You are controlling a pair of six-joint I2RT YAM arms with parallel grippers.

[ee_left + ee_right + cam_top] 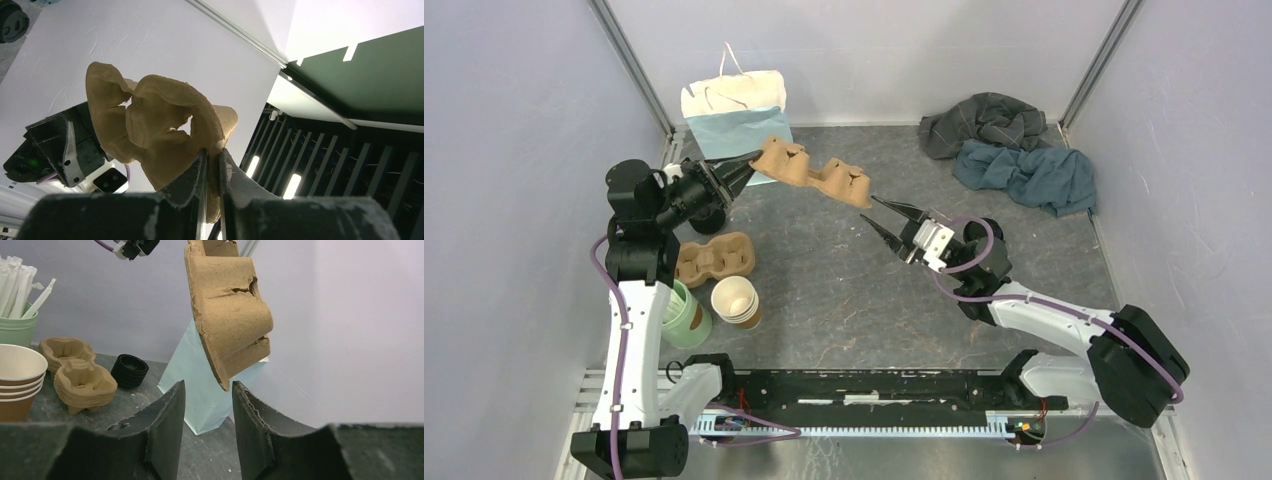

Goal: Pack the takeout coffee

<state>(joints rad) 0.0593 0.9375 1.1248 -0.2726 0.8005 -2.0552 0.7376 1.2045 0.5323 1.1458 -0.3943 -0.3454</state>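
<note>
Nearest to us are the right gripper's [207, 385] two dark fingers, parted by a narrow gap with nothing pinched between them. Just above that gap hangs the lower corner of a brown pulp cup carrier [230, 305]. We cannot tell whether it touches the right-hand finger.

We see the carrier held clear of the table [50, 412]. Its long axis runs from these jaws away to the left gripper [213, 160], whose jaws are clamped flat on the carrier's rim at the far end.

Behind the gap a pale blue paper bag [182, 365] stands upright. Left of the jaws and farther back, a low black round thing [129, 371] stands on the table, ribbed round its side, its axis vertical. No brown cup wall shows beneath it, so we cannot tell whether it is the lidded coffee.

Just left of it lies a stack of spare carriers [80, 377]. Farther left is a nest of lidless brown cups [17, 375], and behind them a pale green cup [17, 327] holding white sticks [15, 285].
</note>
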